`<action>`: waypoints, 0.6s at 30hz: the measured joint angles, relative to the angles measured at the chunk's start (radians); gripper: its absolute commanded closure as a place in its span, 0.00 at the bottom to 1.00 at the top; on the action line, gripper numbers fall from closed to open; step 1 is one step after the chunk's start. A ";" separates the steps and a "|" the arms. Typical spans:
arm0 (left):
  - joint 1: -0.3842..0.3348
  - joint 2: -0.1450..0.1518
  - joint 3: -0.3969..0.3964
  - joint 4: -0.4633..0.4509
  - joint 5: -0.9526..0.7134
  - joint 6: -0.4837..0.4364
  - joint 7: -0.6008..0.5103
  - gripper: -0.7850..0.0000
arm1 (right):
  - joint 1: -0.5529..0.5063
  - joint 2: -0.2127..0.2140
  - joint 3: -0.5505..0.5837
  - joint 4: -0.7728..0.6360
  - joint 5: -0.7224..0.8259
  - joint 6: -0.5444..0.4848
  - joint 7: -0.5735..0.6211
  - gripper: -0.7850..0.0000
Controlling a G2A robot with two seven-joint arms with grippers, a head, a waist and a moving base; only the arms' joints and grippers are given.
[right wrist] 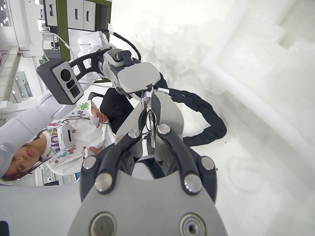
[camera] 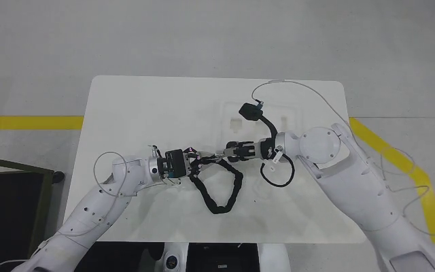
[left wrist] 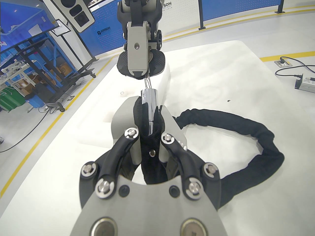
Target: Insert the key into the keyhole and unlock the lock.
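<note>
The left gripper (left wrist: 147,108) is clamped on the lock (left wrist: 150,146). The lock's shiny barrel (left wrist: 150,99) sticks out past the fingertips towards the right gripper (left wrist: 144,73), which pinches the key (left wrist: 147,82). Blade and barrel lie nearly on one line, with the tip right at the barrel's mouth; how deep it sits I cannot tell. The next push looks to run straight along that line, then a twist. The black chain (left wrist: 246,128) loops off across the table (left wrist: 221,74) beside the lock, away from the key. A foam tray (camera: 262,119) lies beyond the lock.
</note>
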 measured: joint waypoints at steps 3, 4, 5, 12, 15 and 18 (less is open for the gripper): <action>0.000 0.000 0.000 0.000 0.000 0.000 0.000 1.00 | 0.004 -0.003 -0.009 0.011 0.003 -0.001 -0.003 1.00; 0.000 0.000 0.000 0.000 0.000 0.000 0.000 1.00 | 0.004 -0.004 -0.011 0.014 0.003 -0.001 -0.005 1.00; 0.000 0.000 0.000 0.000 0.000 0.000 0.000 1.00 | 0.004 -0.005 -0.012 0.016 0.004 -0.001 -0.006 1.00; 0.000 0.000 0.000 0.000 0.000 0.000 0.000 1.00 | -0.001 -0.007 -0.013 0.022 0.007 -0.007 -0.019 0.55; 0.000 0.000 0.000 0.000 0.000 0.000 0.000 1.00 | -0.003 -0.007 -0.012 0.022 0.008 -0.009 -0.022 0.19; 0.000 0.000 0.000 0.000 0.000 0.000 0.000 1.00 | -0.006 -0.007 -0.007 0.019 0.010 -0.014 -0.028 0.17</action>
